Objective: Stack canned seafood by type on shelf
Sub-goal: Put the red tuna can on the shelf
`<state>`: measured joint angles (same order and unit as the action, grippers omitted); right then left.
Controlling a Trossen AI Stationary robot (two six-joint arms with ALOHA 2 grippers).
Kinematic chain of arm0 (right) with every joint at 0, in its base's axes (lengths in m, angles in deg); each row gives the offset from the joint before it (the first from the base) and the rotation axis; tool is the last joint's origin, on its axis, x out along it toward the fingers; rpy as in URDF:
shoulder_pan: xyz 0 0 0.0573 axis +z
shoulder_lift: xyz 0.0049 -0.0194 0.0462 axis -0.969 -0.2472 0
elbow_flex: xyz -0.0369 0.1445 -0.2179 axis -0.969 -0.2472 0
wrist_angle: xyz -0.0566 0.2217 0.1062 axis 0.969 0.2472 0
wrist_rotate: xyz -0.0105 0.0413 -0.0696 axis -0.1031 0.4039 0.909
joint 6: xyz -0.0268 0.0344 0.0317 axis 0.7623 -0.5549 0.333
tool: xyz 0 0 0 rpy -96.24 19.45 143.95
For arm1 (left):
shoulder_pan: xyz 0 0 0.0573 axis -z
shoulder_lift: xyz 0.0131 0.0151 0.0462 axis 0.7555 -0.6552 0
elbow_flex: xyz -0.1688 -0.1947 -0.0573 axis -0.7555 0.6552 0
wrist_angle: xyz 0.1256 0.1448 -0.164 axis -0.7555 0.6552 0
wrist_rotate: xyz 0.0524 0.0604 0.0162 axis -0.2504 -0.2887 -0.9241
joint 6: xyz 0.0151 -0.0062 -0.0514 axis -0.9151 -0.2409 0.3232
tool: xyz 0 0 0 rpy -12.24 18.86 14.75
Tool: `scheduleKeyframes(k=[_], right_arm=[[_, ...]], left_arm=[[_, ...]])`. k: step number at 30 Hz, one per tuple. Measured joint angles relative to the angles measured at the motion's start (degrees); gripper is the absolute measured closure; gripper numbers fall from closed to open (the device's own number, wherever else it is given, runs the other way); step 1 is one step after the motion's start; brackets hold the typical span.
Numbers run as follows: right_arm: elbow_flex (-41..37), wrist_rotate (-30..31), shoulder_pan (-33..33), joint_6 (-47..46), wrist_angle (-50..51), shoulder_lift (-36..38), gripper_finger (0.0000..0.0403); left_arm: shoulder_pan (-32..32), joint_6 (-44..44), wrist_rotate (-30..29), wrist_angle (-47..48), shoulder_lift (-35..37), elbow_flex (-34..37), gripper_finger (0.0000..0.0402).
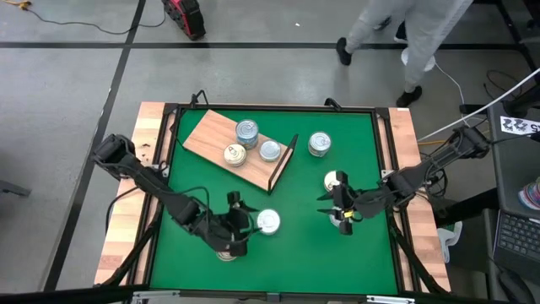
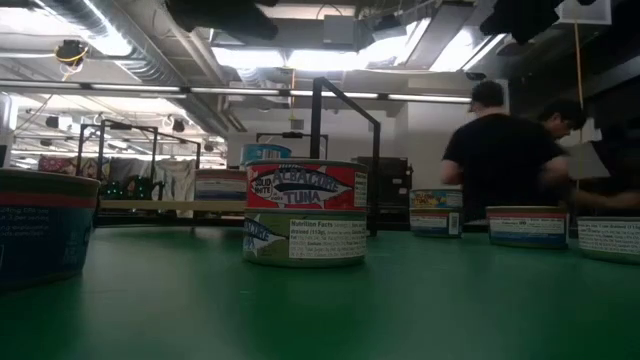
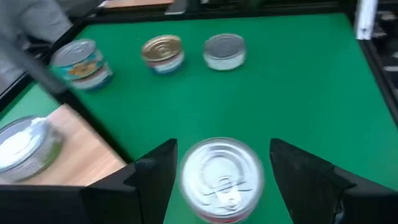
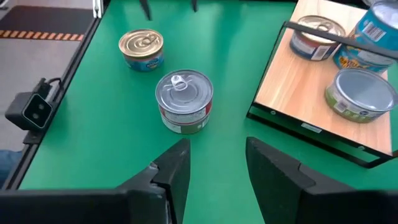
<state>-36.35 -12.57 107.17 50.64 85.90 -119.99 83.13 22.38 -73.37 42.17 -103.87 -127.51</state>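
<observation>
The left gripper (image 1: 239, 221) hangs near the front edge of the green mat (image 1: 371, 253), its jaws spread wide, with a silver-topped can (image 3: 221, 177) standing well below the fingers (image 3: 152, 177); the fingers do not touch it. In the low view this can stands on a second one and its red label reads "TUNA" (image 2: 305, 187); the lower label reads "Nutrition Facts".

The right gripper (image 1: 337, 205) sits toward the mat's right edge, jaws parted and holding nothing, just clear of a white-topped can (image 1: 335, 180). Bare mat lies between the two grippers.

The shelf (image 1: 215, 135) lies at an angle toward the mat's back left corner, wire end facing right, carrying four cans (image 1: 246, 131), two of them stacked. Another can (image 1: 319, 143) stands on the mat just beyond the wire end.
</observation>
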Motion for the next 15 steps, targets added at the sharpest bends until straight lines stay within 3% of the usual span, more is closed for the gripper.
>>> scheduleKeyframes(k=[7, 15], right_arm=[[0.0, -2.36, -0.02, 0.08, -3.99, -4.05, 0.0249], [0.0, -3.06, -0.02, 0.58, -6.94, -7.26, 0.0249]], left_arm=[[2.02, -9.39, 1.13, -10.02, -7.58, 0.0, 0.0153], [2.34, -15.75, 1.05, -14.24, -13.92, 0.0, 0.0153]])
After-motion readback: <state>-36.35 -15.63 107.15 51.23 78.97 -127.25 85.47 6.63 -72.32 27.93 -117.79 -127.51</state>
